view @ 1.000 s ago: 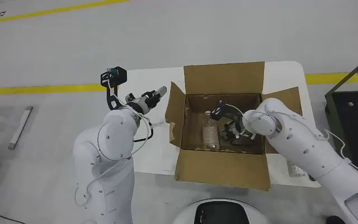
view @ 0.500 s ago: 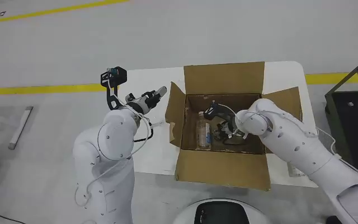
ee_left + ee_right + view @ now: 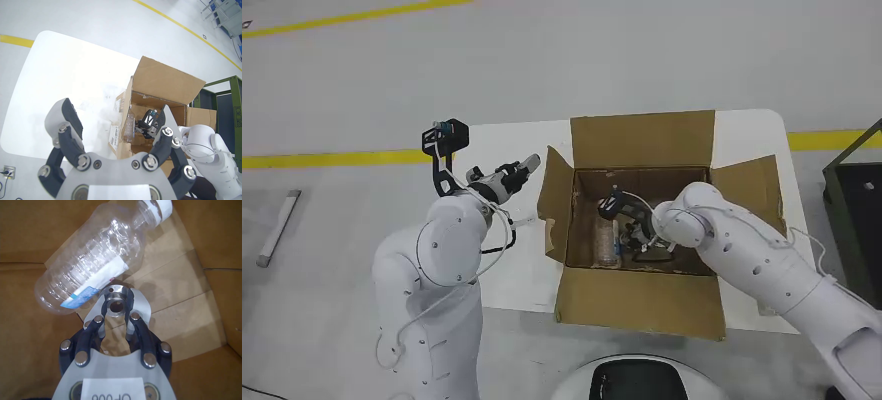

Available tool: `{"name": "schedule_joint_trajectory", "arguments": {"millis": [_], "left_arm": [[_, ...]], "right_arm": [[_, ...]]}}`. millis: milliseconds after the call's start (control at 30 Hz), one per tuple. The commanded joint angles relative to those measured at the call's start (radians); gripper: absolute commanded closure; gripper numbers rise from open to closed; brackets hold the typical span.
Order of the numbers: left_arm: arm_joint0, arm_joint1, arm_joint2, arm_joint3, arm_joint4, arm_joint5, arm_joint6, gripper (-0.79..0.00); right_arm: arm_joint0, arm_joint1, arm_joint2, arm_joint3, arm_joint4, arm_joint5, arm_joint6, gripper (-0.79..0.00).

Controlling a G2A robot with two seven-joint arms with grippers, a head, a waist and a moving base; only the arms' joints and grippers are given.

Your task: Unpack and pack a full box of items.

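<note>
An open cardboard box (image 3: 642, 300) stands on the white table (image 3: 512, 280). On its floor, by the left wall, lies a clear plastic bottle (image 3: 94, 256) with a white cap and a label, also visible from above (image 3: 604, 240) and past the torn flap (image 3: 129, 126). My right gripper (image 3: 115, 298) is down inside the box (image 3: 627, 232), shut on a small metal flanged ring (image 3: 115, 307) that touches the bottle's side. My left gripper (image 3: 117, 117) hangs open over the table left of the box (image 3: 527, 165), holding nothing.
The box flaps (image 3: 642, 138) stand up at the back and sides; the left one is torn. A green metal rack (image 3: 854, 205) stands off the table's right end. A small labelled item (image 3: 772, 305) lies at the table's right edge behind my right arm.
My right gripper has moved left across the box floor with the metal ring, and the bottle has shifted left toward the box wall. The left arm has stayed still.
</note>
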Motion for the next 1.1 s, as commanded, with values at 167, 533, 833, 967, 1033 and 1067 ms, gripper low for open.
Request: {"name": "schedule_joint_trajectory", "arguments": {"millis": [167,533,833,967,1033,1067], "left_arm": [[0.0,0.0,0.0,0.0,0.0,0.0,0.0,-0.785],[0.0,0.0,0.0,0.0,0.0,0.0,0.0,-0.785],[0.0,0.0,0.0,0.0,0.0,0.0,0.0,-0.785],[0.0,0.0,0.0,0.0,0.0,0.0,0.0,-0.785],[0.0,0.0,0.0,0.0,0.0,0.0,0.0,-0.785],[0.0,0.0,0.0,0.0,0.0,0.0,0.0,-0.785]], "right_arm": [[0.006,-0.007,0.003,0.012,0.005,-0.015,0.008,-0.274],[-0.012,0.047,0.21,-0.078,0.099,-0.061,0.05,-0.271],[-0.179,0.182,0.825,-0.347,0.103,0.001,0.128,-0.083],[-0.272,0.215,1.003,-0.438,-0.058,0.076,0.16,0.0],[-0.315,0.226,1.048,-0.47,-0.152,0.11,0.187,0.0],[-0.338,0.231,1.056,-0.486,-0.212,0.119,0.196,0.0]]}}
